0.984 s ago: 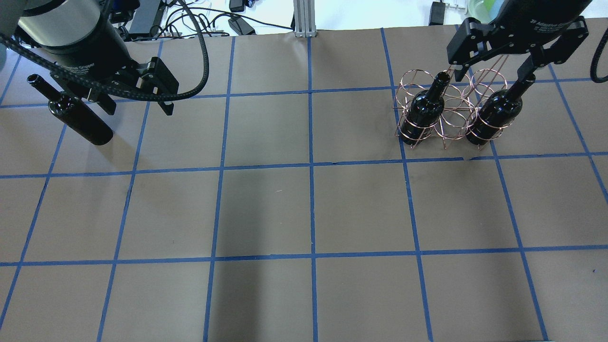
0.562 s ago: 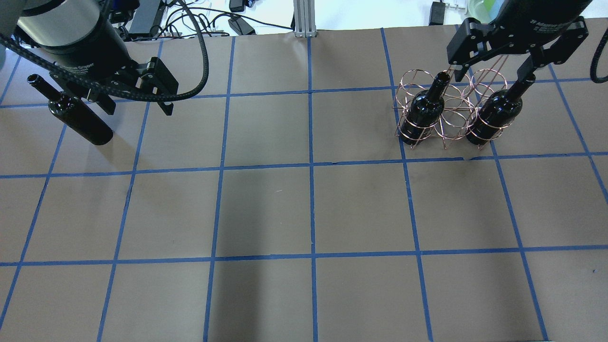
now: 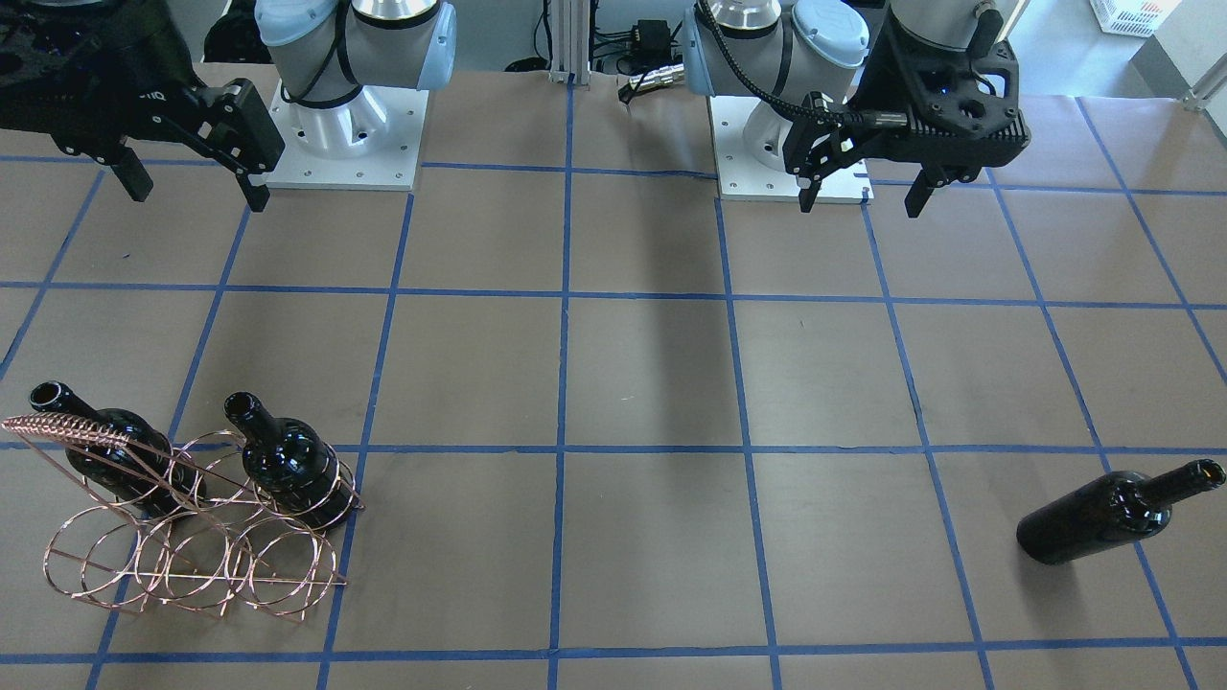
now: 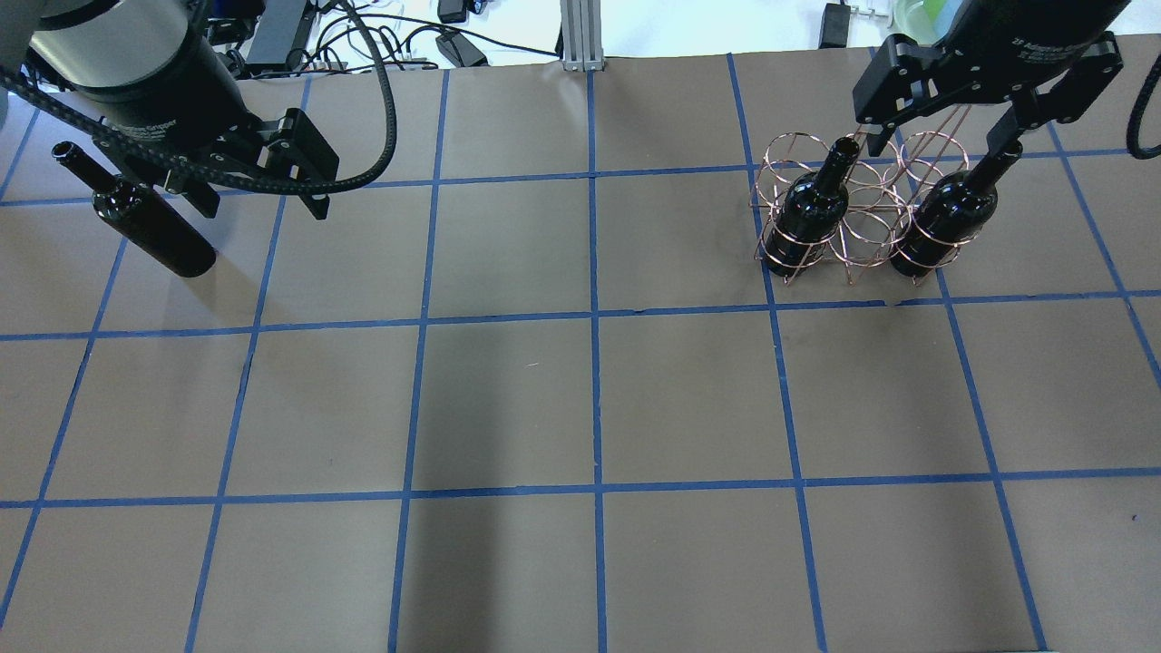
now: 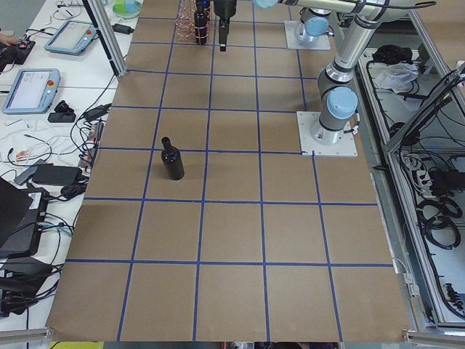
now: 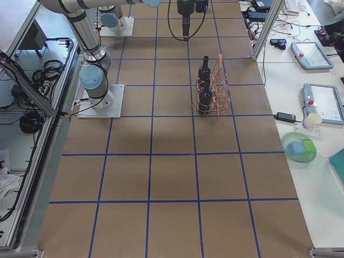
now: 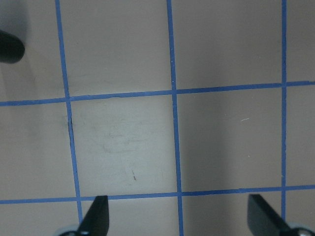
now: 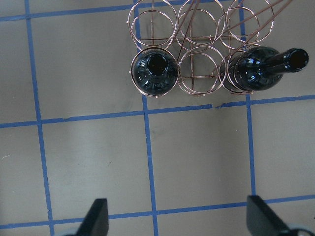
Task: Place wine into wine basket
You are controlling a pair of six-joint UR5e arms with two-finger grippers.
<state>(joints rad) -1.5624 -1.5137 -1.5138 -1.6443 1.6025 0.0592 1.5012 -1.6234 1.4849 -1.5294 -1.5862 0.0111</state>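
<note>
1. The left gripper (image 3: pixel 861 199) hangs spread and empty; so does the right gripper (image 3: pixel 198 189).
2. The loose bottle (image 3: pixel 1102 516) stands upright near the left one (smooth, round): an off-centre pinch may tip it.
3. The basket (image 3: pixel 192 567), well apart, holds two bottles (image 3: pixel 288 465); a tilted entry could knock them.

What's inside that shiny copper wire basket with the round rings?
The copper wire basket holds two near-black glass bottles, upright in its outer rings: one bottle and the other bottle. Nothing sits between them. Whether the dark glass holds any wine cannot be seen.
</note>
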